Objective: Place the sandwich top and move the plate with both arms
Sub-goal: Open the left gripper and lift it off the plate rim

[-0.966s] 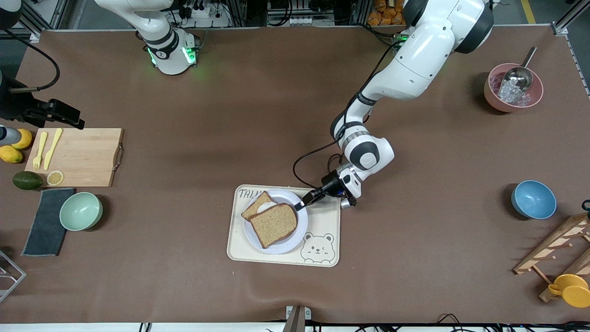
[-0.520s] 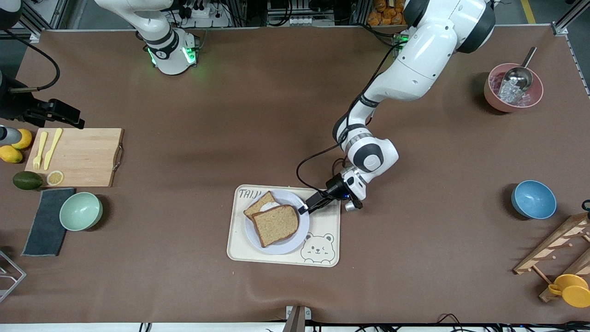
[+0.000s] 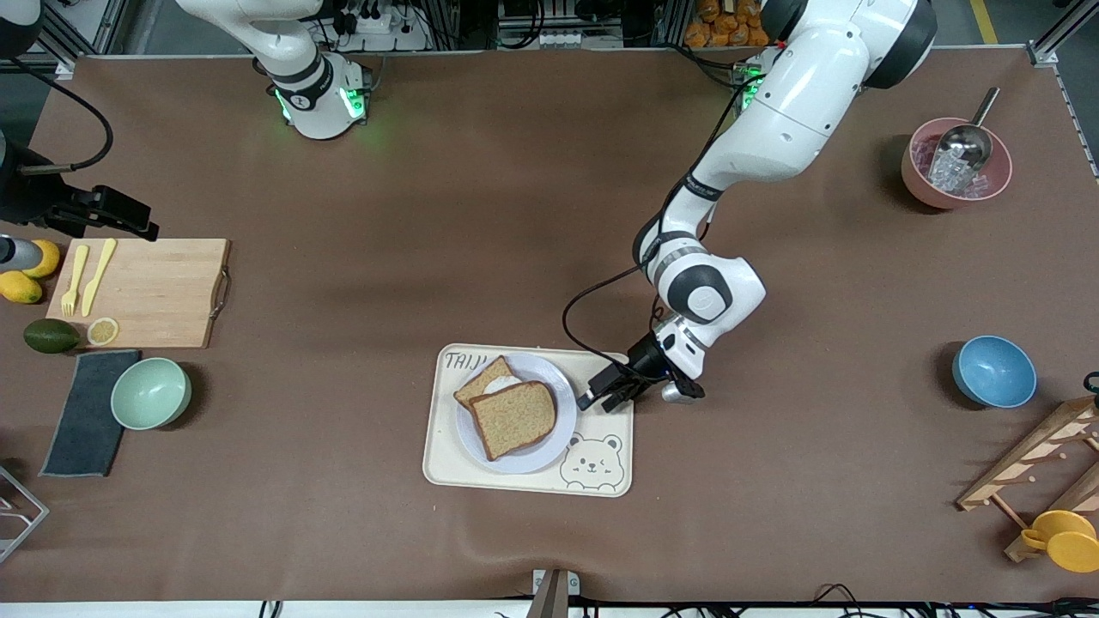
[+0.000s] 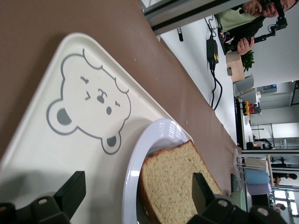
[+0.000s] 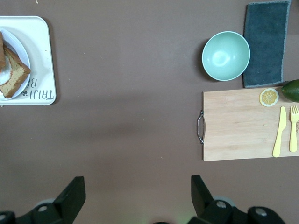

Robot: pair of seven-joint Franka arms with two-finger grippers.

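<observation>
The sandwich top (image 3: 513, 419), a bare brown slice, lies on the lavender-grey plate (image 3: 525, 461), partly over the slice with the fried egg (image 3: 479, 383). The plate sits on the cream bear tray (image 3: 442, 451). My left gripper (image 3: 601, 396) is open and empty, low over the tray beside the plate, toward the left arm's end. In the left wrist view my left gripper (image 4: 138, 184) faces the plate rim (image 4: 140, 158) and the sandwich top (image 4: 177, 186). My right gripper (image 5: 138, 186) is open and empty, waiting high over bare table by the cutting board.
A wooden cutting board (image 3: 150, 292) with a yellow fork and knife, a green bowl (image 3: 151, 392) and a dark cloth (image 3: 86, 412) lie at the right arm's end. A blue bowl (image 3: 994, 371), a pink ice bowl (image 3: 956, 163) and a wooden rack (image 3: 1043, 455) are at the left arm's end.
My left gripper has drawn back from the sandwich top's edge toward the left arm's end of the tray. The slice stays on the plate. The right arm has not moved.
</observation>
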